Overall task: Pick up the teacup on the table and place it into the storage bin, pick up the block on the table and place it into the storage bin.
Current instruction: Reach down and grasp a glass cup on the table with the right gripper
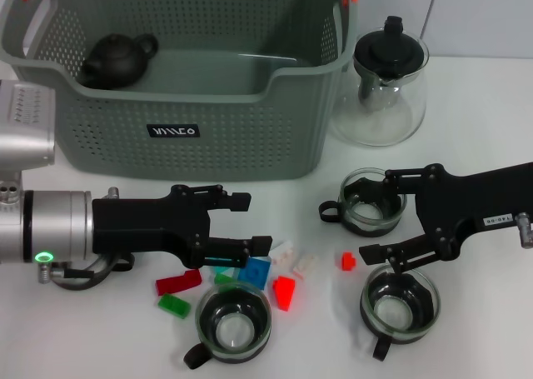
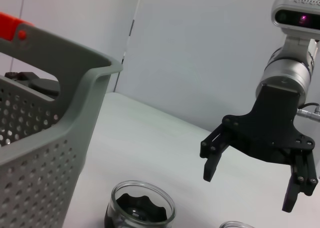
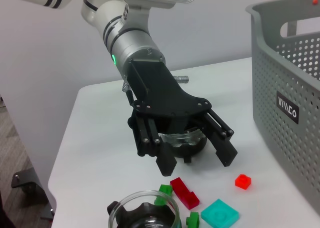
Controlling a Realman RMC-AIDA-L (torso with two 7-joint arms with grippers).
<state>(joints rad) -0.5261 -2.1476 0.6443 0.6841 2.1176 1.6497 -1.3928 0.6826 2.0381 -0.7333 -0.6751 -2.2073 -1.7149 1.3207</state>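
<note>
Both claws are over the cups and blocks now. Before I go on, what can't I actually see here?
- Head view: left claw covers a cup; only its rim shows below the arm.
- Head view: right claw overlaps the upper cup.
- Head view: clear blocks are too faint to outline.
- Bin: far rim is cut by the top edge.
- Left wrist view: no blocks visible.

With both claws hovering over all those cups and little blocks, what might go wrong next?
The open left gripper hangs over a tight cluster of blocks; closing now would catch only air. The open right gripper sits between two glass teacups, so it might bump one. A dark teapot already lies in the storage bin; a dropped cup could strike it.
</note>
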